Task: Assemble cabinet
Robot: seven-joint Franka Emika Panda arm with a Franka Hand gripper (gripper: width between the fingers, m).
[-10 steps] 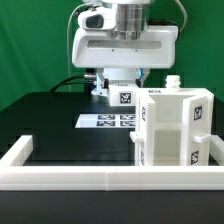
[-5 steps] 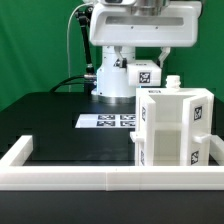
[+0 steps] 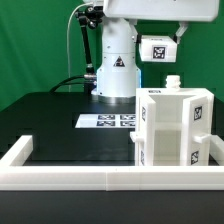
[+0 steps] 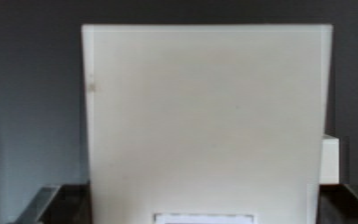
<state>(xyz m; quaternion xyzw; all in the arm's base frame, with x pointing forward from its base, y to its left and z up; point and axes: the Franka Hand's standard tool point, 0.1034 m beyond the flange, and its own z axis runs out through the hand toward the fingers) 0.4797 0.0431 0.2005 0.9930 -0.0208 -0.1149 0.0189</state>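
The cabinet body [image 3: 172, 130], a white box with tag markers, stands upright on the black table at the exterior view's right. My gripper [image 3: 158, 40] is high above it, at the frame's top edge, shut on a small white cabinet panel [image 3: 157, 49] that bears a tag. In the wrist view this panel [image 4: 202, 110] fills most of the picture as a plain white face. It sits between my dark fingers [image 4: 12, 205], which show only at its two sides, with my gripper [image 4: 179, 208] closed around it.
The marker board [image 3: 105, 121] lies flat on the table in front of the arm's base [image 3: 115, 75]. The low white border frame [image 3: 100, 178] runs along the near edge and up both sides. A green backdrop stands behind.
My gripper has risen to well above the cabinet body and moved toward the exterior view's right, carrying the tagged panel with it.
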